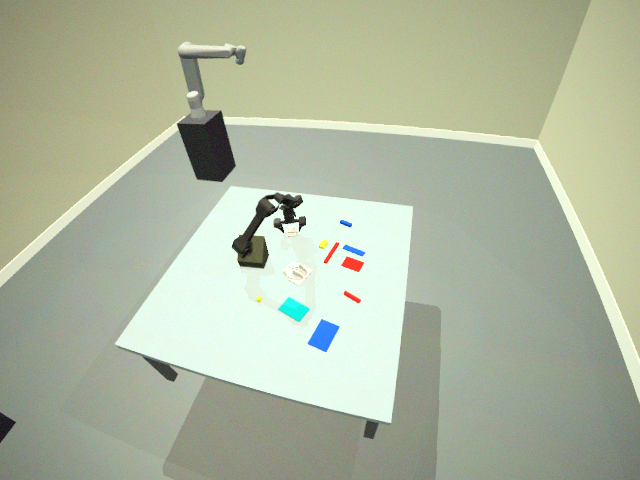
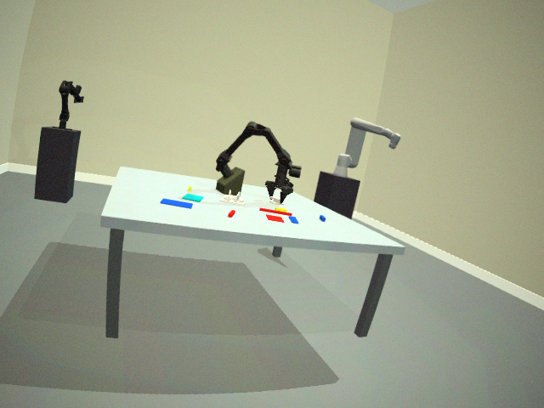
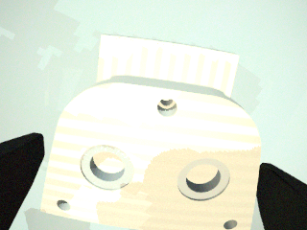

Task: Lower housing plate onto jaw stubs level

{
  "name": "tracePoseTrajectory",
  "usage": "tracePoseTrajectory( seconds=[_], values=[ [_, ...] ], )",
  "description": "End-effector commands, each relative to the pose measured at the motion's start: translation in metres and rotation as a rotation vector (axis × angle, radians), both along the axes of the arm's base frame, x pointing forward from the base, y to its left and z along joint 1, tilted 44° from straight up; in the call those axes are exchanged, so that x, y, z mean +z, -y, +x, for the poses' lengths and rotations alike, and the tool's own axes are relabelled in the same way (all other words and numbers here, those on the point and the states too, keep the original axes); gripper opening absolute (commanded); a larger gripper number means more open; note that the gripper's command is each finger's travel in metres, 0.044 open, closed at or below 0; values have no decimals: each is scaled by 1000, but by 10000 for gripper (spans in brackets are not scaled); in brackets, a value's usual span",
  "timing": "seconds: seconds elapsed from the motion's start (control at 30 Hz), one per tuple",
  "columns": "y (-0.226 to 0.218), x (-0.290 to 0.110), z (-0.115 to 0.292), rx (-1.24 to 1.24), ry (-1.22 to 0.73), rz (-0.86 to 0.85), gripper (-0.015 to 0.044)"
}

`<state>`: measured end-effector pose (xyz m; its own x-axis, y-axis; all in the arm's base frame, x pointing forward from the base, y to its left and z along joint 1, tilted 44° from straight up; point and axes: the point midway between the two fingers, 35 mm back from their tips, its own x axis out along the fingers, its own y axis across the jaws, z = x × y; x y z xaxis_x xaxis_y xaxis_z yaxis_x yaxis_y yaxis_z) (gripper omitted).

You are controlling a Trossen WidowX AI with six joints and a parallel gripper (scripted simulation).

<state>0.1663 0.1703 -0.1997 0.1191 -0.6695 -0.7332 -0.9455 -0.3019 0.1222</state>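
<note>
The white housing plate (image 1: 291, 231) (image 3: 136, 129) lies on the table near the back; the wrist view shows its two large ringed holes, three small holes and a ribbed block along its far edge. My gripper (image 1: 291, 227) (image 2: 277, 200) (image 3: 153, 161) is open and points down over the plate, with one black finger beside each side of it; nothing is gripped. The white base assembly (image 1: 297, 272) (image 2: 231, 200) stands apart from the plate, nearer the front in the top view. Its jaws, pins and stubs are too small to tell apart.
Near the base lie a cyan slab (image 1: 293, 308) (image 2: 192, 197) and a blue slab (image 1: 323, 335) (image 2: 176, 203). To the right are a yellow block (image 1: 323, 244), a long red bar (image 1: 331, 252), a red slab (image 1: 352, 264), a red rod (image 1: 352, 297) and a blue bar (image 1: 354, 250).
</note>
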Motion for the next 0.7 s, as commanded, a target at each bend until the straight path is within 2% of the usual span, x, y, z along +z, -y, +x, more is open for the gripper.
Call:
tracePoseTrajectory(
  seconds=[0.0, 0.27, 0.67],
  values=[
    [1, 0, 1, 5, 2, -2, 440],
    [1, 0, 1, 5, 2, -2, 440],
    [0, 0, 0, 0, 0, 0, 360]
  ],
)
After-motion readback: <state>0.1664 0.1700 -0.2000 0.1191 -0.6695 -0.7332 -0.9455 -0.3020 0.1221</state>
